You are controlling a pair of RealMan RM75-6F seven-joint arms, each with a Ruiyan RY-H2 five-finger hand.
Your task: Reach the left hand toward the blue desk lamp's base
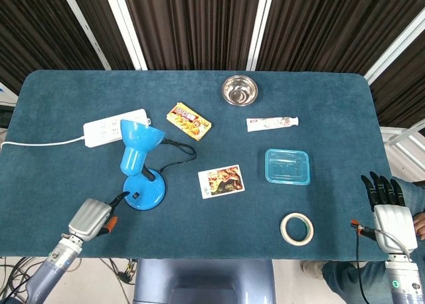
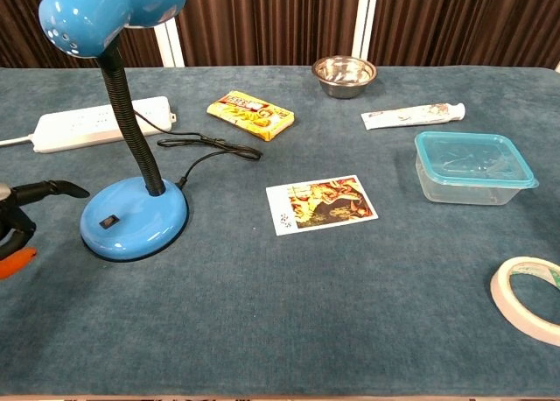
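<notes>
Napped teal table [image 1: 332,98], glossy round lamp base [image 1: 144,193], left hand [image 1: 91,218] beside

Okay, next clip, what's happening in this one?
The robot's left hand is at the near left of the table, fingers extended toward the base of the blue desk lamp. One fingertip is right at the base's edge; contact can't be confirmed. The right hand sits idle at the table's near right corner, holding nothing. The lamp stands upright.
</notes>
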